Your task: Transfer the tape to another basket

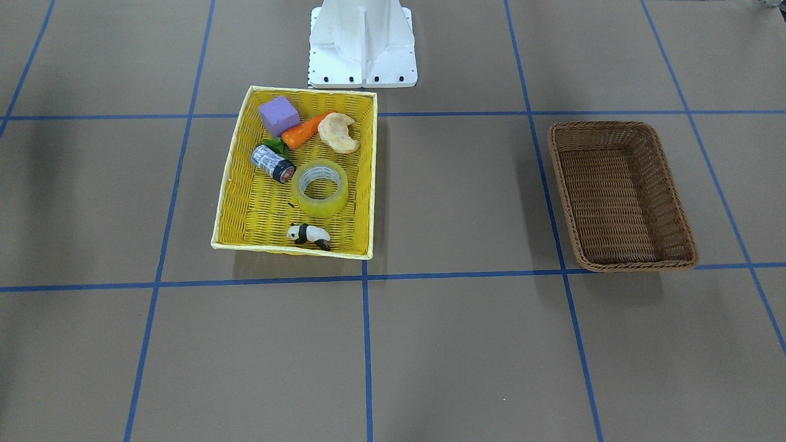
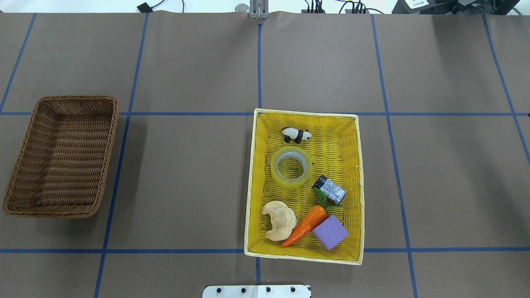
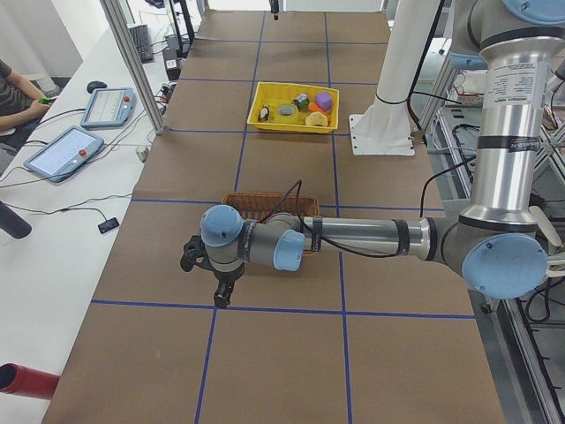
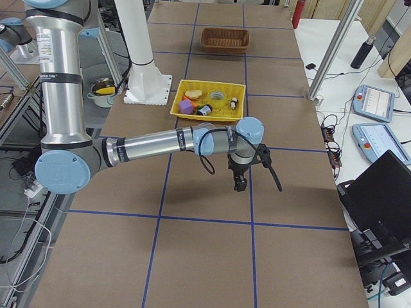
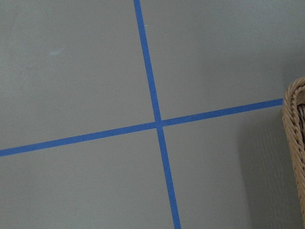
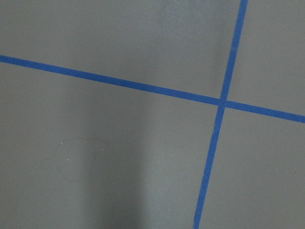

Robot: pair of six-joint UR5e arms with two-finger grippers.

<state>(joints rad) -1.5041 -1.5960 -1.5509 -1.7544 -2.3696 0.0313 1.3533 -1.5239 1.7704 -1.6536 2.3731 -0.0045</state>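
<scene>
Lying in yellow basket [image 2: 343, 165], tape [image 2: 291, 184] well apart from left hand [image 3: 221, 299], right hand [image 4: 239, 185]; cannot tell if spread

glossy translucent tape [image 1: 320, 205], woven wicker basket [image 1: 614, 196], matt table [image 1: 460, 344]

Table top [image 1: 466, 362] covered in matte grey-brown sheet; blue tape lines [image 1: 367, 350] mark large grid. White side bench [image 3: 44, 247] runs along far long edge, two tablet-like pendants [image 3: 64, 152] lying on it. Aluminium frame posts [image 3: 132, 62] rise at bench edge. Black laptop [image 4: 385, 196] at right end. Even soft light, faint shadows.
</scene>
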